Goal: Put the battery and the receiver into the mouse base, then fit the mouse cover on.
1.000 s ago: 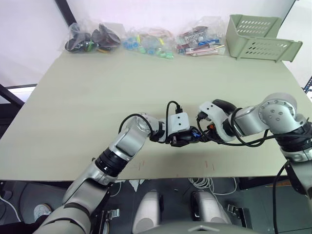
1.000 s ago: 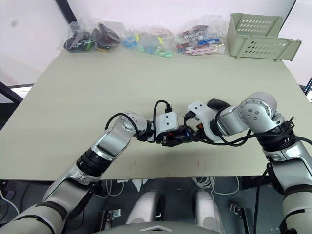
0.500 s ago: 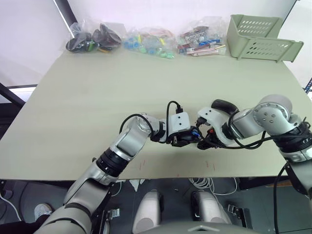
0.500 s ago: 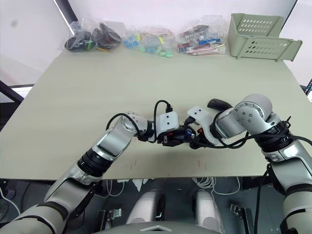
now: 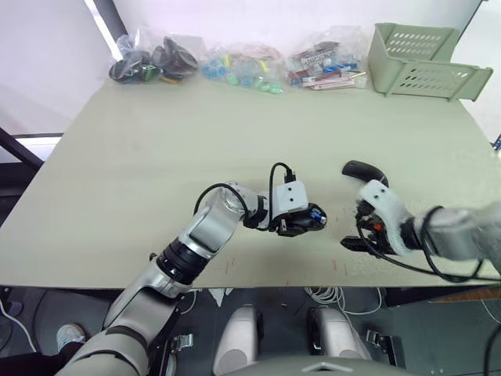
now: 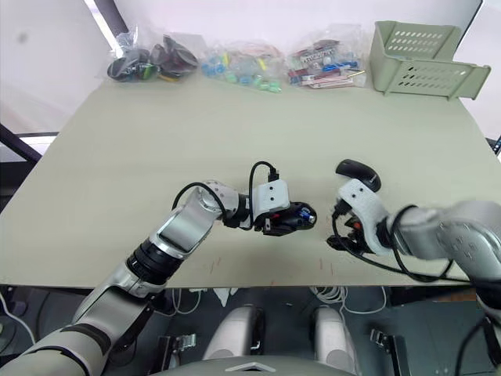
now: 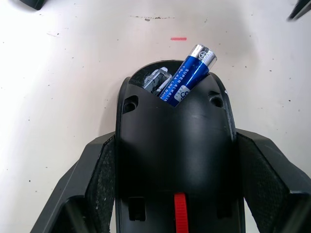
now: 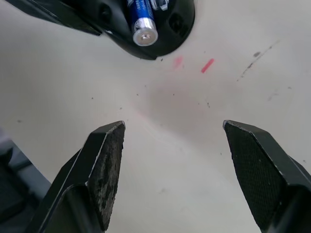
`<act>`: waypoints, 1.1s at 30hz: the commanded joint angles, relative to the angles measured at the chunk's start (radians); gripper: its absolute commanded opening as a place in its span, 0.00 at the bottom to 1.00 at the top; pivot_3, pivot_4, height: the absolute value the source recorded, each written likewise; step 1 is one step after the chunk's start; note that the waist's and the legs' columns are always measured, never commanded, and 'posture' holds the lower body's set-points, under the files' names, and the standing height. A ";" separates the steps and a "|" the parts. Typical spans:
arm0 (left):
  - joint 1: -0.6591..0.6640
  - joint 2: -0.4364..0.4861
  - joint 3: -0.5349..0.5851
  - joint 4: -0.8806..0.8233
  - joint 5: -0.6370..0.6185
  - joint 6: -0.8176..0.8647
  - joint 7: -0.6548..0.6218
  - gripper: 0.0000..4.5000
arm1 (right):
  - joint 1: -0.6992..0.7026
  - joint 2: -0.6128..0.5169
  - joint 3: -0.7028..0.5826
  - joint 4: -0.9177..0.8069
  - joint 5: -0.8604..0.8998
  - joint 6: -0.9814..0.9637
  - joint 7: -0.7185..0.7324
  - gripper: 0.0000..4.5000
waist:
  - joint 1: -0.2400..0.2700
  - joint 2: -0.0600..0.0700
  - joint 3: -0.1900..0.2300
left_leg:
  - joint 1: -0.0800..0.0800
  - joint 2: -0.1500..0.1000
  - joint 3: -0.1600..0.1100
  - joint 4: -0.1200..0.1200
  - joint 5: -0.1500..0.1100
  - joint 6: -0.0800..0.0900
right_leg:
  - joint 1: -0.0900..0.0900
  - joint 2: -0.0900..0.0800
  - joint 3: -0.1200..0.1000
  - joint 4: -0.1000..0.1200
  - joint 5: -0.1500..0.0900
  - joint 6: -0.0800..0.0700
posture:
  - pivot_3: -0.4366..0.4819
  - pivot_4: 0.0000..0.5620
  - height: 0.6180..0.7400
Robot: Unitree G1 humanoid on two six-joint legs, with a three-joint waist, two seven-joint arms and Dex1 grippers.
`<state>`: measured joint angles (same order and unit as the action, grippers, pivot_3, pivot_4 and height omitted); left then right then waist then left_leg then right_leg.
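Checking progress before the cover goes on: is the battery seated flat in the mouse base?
No. The battery lies tilted in the mouse base, one end poking above its rim.

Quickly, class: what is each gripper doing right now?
Left gripper: shut on the mouse base, with the battery sticking out.
Right gripper: open, holding nothing.

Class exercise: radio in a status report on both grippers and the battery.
Left gripper clamped on mouse base. Battery tilted, one end sticking out of compartment. Right gripper open, empty, beside the base. Mouse cover on table.
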<state>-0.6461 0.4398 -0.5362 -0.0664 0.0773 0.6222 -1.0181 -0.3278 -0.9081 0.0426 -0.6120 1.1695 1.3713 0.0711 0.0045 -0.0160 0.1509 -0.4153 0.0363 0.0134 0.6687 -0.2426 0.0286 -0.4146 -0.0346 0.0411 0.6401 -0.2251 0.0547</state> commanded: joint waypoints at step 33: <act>0.017 0.011 -0.058 0.000 0.017 0.046 -0.001 0.65 | 0.436 0.493 0.066 0.133 -0.773 -1.112 0.453 0.01 | 0.008 -0.001 0.000 | 0.002 0.000 0.002 0.000 0.000 0.000 | 0.000 0.004 0.001 0.001 -0.001 0.000 | 0.48 0.27 1.00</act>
<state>-0.6468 0.4466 -0.5479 -0.0857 0.0777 0.6451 -1.0081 0.1225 -0.4240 0.1116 -0.4791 0.4037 0.2895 0.5164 0.0125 -0.0173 0.1506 -0.4136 0.0363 0.0151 0.6690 -0.2427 0.0284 -0.4150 -0.0309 0.0424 0.6408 -0.2257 0.0545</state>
